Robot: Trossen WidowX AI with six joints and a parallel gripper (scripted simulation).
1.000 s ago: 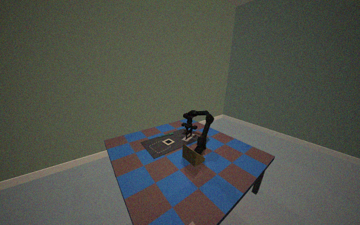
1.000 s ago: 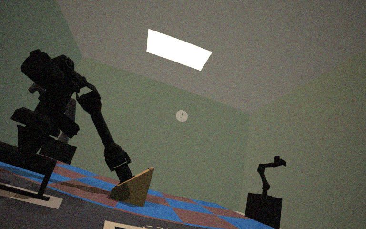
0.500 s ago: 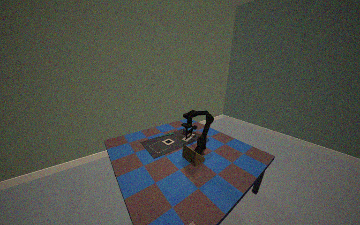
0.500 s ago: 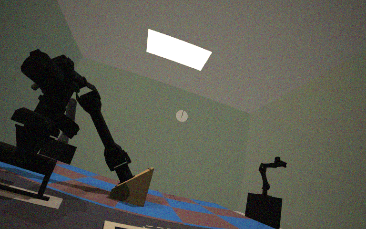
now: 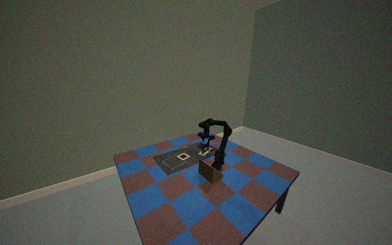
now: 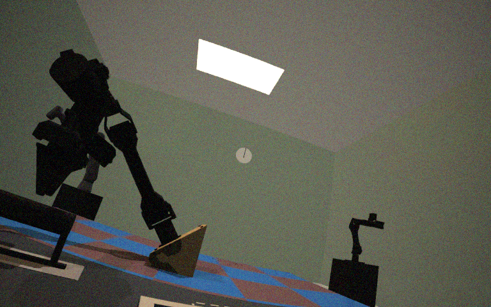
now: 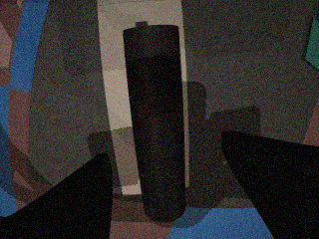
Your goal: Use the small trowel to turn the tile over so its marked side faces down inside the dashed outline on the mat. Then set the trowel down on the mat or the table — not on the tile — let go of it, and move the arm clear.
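Note:
The trowel [image 5: 205,150] [image 6: 36,213] [image 7: 155,124] has a thick black handle raised on thin legs over a pale flat blade. It stands on the dark mat [image 5: 194,157] [image 6: 108,289]. My gripper [image 5: 205,141] [image 6: 45,192] [image 7: 166,151] is open above the trowel, one finger to each side of the handle in the wrist view, with gaps on both sides. The tile [image 5: 179,156] [image 6: 144,300] lies flat on the mat, a cream square with a dark square marking facing up. It is apart from the trowel, beside the dashed outline [image 5: 174,168].
A wooden wedge-shaped block [image 5: 209,171] [image 6: 188,253] stands by the arm's base. A green strip [image 5: 179,149] [image 7: 313,47] lies along the mat's far edge. The table [image 5: 190,207] has blue and brown checks. Another arm [image 6: 356,235] stands on a pedestal in the background.

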